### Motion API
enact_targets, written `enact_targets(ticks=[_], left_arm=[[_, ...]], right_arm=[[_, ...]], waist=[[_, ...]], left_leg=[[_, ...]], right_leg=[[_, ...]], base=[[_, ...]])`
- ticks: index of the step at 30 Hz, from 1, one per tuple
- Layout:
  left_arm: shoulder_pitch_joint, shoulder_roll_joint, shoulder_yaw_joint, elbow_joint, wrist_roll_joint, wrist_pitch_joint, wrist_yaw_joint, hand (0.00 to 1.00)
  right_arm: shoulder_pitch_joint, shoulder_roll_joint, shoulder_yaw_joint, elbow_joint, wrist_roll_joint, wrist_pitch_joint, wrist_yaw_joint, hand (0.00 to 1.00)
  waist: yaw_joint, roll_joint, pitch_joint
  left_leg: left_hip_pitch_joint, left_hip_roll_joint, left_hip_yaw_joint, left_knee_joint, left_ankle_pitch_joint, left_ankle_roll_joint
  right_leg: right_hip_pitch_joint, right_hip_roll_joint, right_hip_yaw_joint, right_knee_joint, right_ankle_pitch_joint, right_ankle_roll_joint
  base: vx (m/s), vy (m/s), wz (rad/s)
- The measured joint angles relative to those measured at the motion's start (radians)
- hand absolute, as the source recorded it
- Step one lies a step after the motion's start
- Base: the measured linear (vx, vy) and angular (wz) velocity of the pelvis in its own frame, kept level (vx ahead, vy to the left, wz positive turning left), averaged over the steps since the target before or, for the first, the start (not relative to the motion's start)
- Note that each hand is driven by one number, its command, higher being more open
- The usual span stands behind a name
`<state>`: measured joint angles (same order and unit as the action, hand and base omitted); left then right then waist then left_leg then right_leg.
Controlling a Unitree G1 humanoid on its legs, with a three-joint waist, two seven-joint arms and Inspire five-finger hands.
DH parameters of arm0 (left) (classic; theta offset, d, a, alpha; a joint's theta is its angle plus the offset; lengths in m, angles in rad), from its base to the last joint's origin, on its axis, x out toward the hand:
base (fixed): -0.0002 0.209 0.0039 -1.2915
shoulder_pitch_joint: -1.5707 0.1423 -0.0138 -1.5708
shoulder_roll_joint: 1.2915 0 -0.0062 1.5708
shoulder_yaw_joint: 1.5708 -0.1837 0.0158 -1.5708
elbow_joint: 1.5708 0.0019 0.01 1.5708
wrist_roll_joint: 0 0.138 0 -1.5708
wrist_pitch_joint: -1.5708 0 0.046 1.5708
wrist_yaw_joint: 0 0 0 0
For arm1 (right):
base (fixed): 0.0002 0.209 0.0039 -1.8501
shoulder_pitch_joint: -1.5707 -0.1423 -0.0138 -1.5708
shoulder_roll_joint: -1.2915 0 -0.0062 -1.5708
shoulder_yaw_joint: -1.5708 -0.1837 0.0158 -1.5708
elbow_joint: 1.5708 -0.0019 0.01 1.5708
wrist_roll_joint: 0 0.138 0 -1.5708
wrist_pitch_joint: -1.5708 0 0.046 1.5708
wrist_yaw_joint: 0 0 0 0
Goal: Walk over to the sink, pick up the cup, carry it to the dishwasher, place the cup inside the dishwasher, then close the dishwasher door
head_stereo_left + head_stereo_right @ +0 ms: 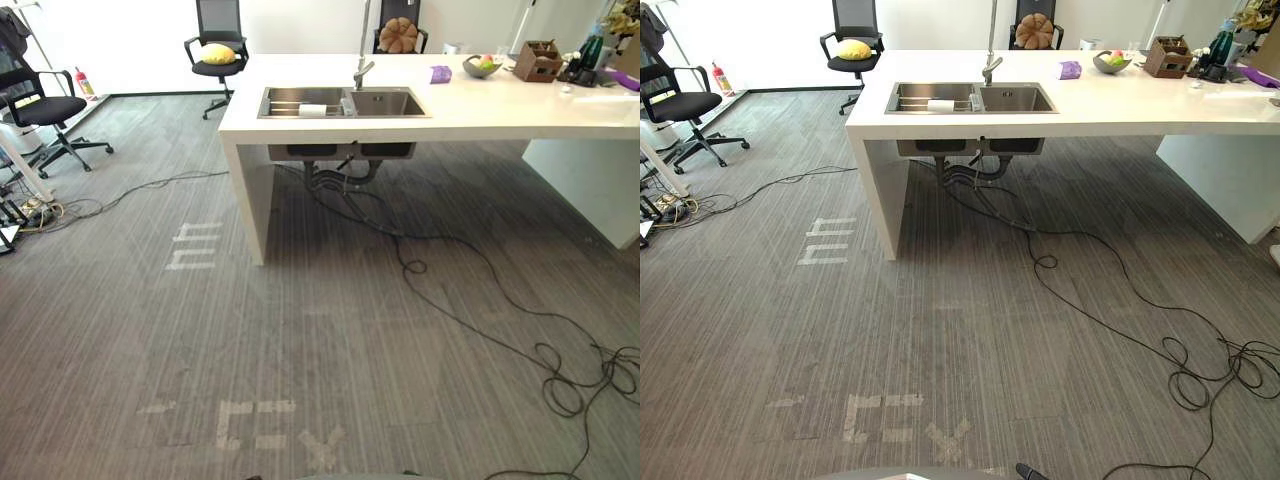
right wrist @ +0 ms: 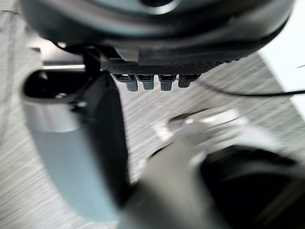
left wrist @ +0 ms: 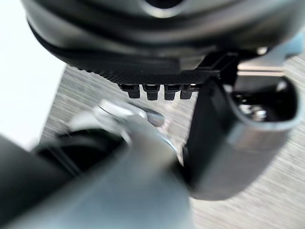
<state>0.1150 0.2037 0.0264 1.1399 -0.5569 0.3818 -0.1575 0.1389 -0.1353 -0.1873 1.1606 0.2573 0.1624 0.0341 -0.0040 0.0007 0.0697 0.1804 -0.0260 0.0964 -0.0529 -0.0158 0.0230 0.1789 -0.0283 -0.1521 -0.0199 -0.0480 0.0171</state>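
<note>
Fingers [image 3: 149, 90] of left hand [image 3: 157, 47] hang straight and loose, holding nothing. Fingers [image 2: 145, 82] of right hand [image 2: 157, 43] same, empty. Both hands low at sides above carpet floor [image 1: 300, 340].

Cup [image 1: 312, 110]: small white shape in left basin of sink [image 1: 385, 103], set into surface [image 1: 500, 115] near its left end, close to near edge. Upright or lying, cannot tell, so long axis unknown.

Cup well apart from fingers, straight ahead, a touch left. Left hand likely nearer on arrival. Walk to sink comes first.
</note>
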Motion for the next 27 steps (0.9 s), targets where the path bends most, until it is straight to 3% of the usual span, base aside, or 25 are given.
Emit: enact_targets(ticks=[3,5,17,27], left_arm=[[-0.004,-0.009,-0.013,0.004,-0.033,-0.022,-0.002,1.0],[-0.004,-0.011,-0.013,0.003,-0.031,-0.042,-0.002,1.0],[-0.011,-0.015,-0.013,-0.003,0.046,-0.131,0.001,1.0],[-0.002,-0.022,-0.013,-0.002,-0.014,-0.158,0.073,1.0]], right_arm=[[-0.013,0.011,0.007,0.001,-0.161,-0.078,-0.048,1.0],[-0.023,0.012,0.014,0.0,-0.216,-0.1,-0.058,1.0],[-0.052,0.006,0.02,0.0,-0.216,-0.077,-0.018,1.0],[-0.049,-0.003,0.028,0.004,-0.091,-0.063,0.041,1.0]], waist=[[0.006,-0.003,0.002],[0.009,-0.005,0.01],[0.01,-0.002,0.03],[0.009,-0.003,0.03]], left_leg=[[0.006,0.0,-0.004,-0.021,0.005,-0.004],[0.007,0.0,-0.008,-0.031,0.009,-0.005],[0.016,0.002,-0.016,-0.033,0.009,-0.006],[0.019,0.0,-0.014,-0.037,0.01,-0.007]], right_leg=[[0.002,0.002,-0.007,-0.011,0.0,0.0],[0.003,0.002,-0.012,-0.017,0.0,0.001],[0.013,0.0,-0.052,0.005,-0.028,0.046],[0.016,-0.004,-0.055,0.006,-0.025,0.046]], base=[[0.01,-0.019,0.04],[0.02,-0.033,0.07],[-0.01,-0.027,0.05],[-0.04,-0.017,-0.01]])
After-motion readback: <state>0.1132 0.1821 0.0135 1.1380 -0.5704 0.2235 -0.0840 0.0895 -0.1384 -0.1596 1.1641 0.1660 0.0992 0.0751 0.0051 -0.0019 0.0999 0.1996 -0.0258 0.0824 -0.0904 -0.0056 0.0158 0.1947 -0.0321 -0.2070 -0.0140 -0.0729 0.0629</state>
